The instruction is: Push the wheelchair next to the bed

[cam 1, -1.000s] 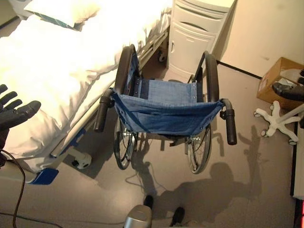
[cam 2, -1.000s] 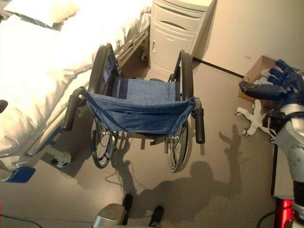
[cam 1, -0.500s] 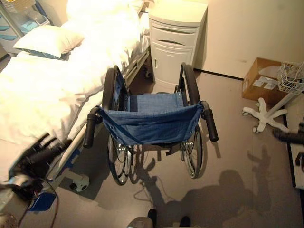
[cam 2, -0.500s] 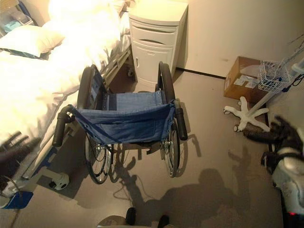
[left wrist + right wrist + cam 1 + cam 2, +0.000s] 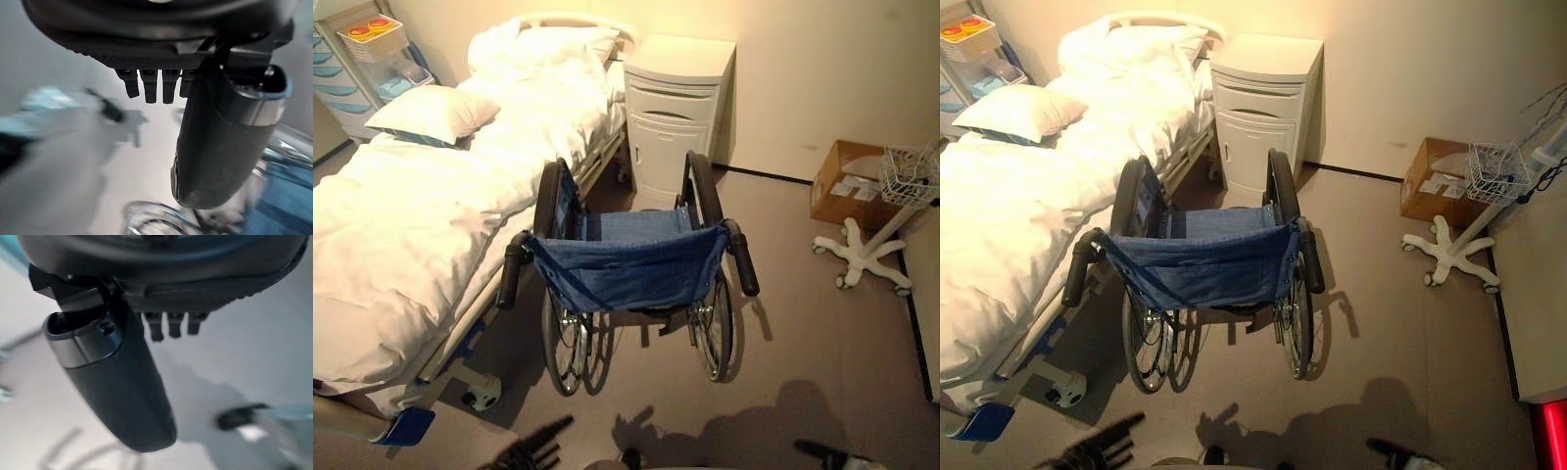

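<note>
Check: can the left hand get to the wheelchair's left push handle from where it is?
Probably yes. The left hand is low, behind the wheelchair, fingers straight, holding nothing. The left push handle sticks out rearward, with bare floor between them. The bed beside it may crowd the approach.

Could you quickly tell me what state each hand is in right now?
Left hand: open, holding nothing.
Right hand: open, holding nothing.

Colours we see by the bed

Wheelchair (image 5: pixel 631 264) — blue cloth, black grips; bed (image 5: pixel 401 225) white; cabinet (image 5: pixel 674 117) cream; box (image 5: pixel 847 181) brown.
</note>
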